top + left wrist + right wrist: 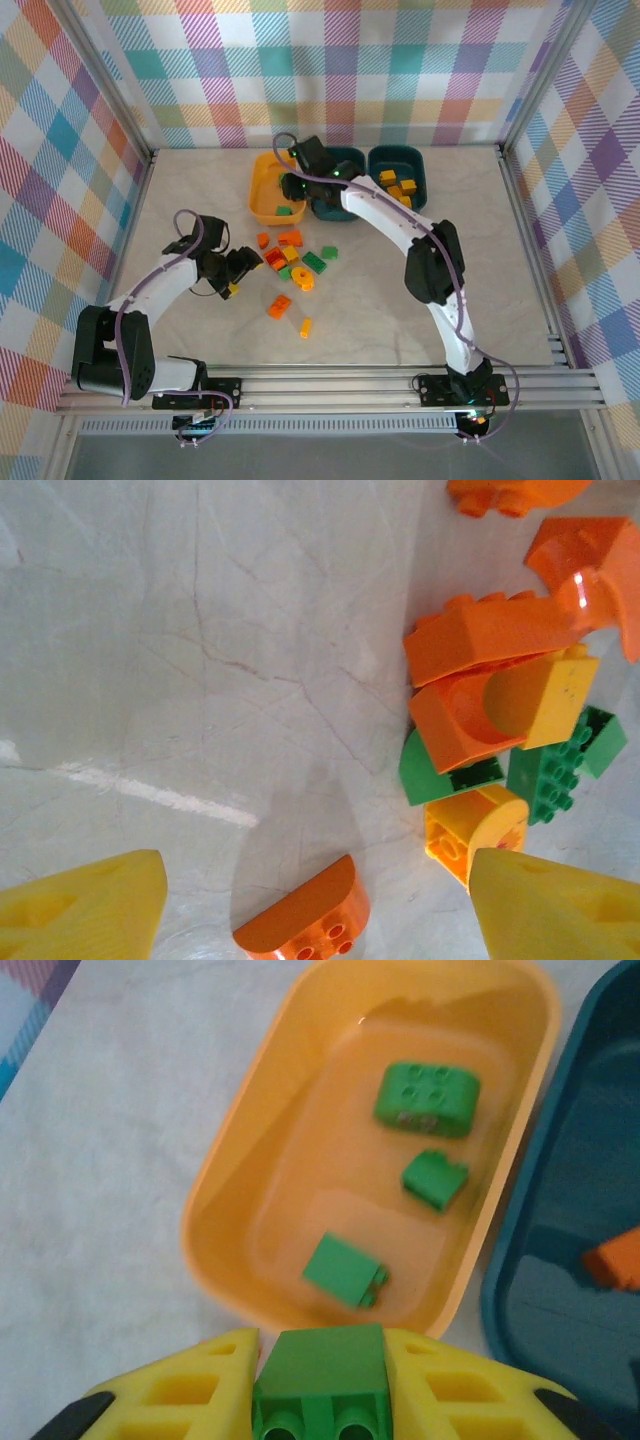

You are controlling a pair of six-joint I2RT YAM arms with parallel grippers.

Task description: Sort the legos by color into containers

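Marble table point(180, 190), right pincer point(320, 1360) gripping green lego point(322, 1375)

Glossy plastic yellow-orange tub point(240, 1160) and smooth plastic green bricks point(427, 1099); pale, marble-veined, faintly shiny tabletop point(200, 660).

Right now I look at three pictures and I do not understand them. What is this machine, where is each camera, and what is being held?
These are two robot arms bolted to a table. One camera looks down from above; the other two sit on the wrists. The right tool grips a green brick above the yellow tub, which already holds three green bricks. The left tool is open, over an orange brick beside the loose pile. Two teal tubs stand next to the yellow one.
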